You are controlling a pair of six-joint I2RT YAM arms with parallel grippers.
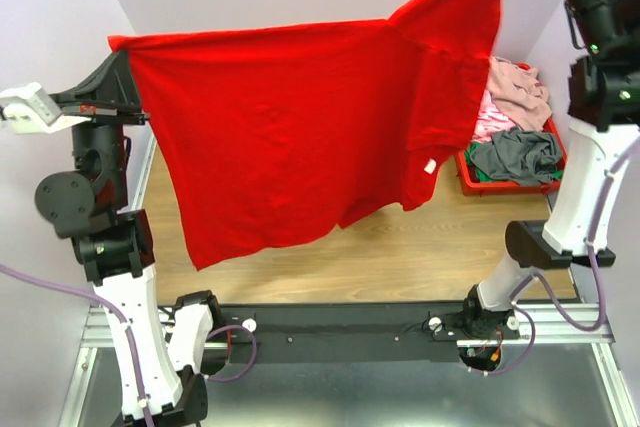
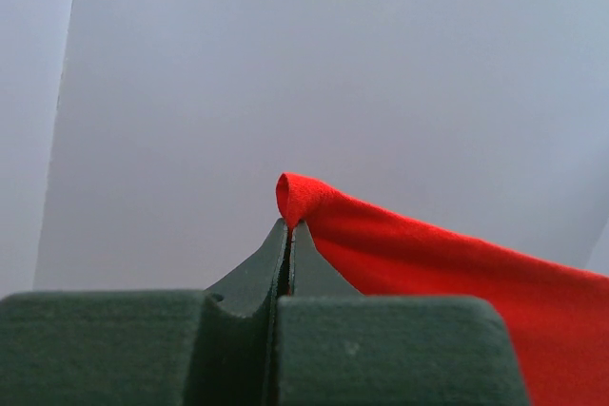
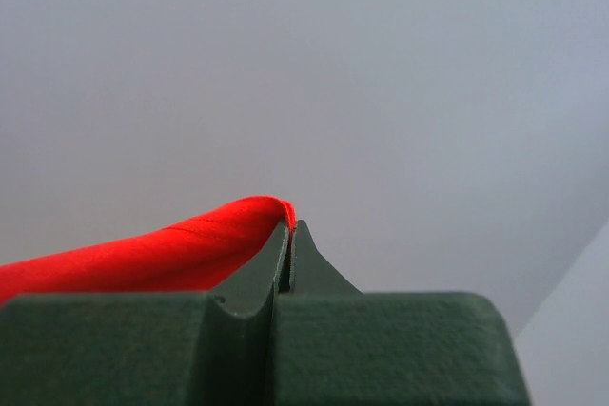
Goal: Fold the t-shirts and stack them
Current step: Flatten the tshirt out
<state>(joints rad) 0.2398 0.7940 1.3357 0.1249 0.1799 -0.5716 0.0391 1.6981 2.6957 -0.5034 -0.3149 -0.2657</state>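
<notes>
Jaws of my left gripper (image 2: 289,227) pinched fully shut on one corner of the red t-shirt (image 1: 290,127); my right gripper (image 3: 289,225) clamped likewise on another corner, higher. The shirt hangs spread above the table (image 1: 400,247). Far right: tray (image 1: 505,188) holding a pink t-shirt (image 1: 515,87) and a grey t-shirt (image 1: 515,155).

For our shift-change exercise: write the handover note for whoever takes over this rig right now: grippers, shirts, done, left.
Left gripper: shut on one corner of the red t-shirt.
Right gripper: shut on its other end, higher; the shirt hangs spread above the table.
Pink shirt, mauve shirt and grey shirt lie crumpled in the red tray, far right.
Done: nothing folded in view.
Left: lay, fold and stack all.
</notes>
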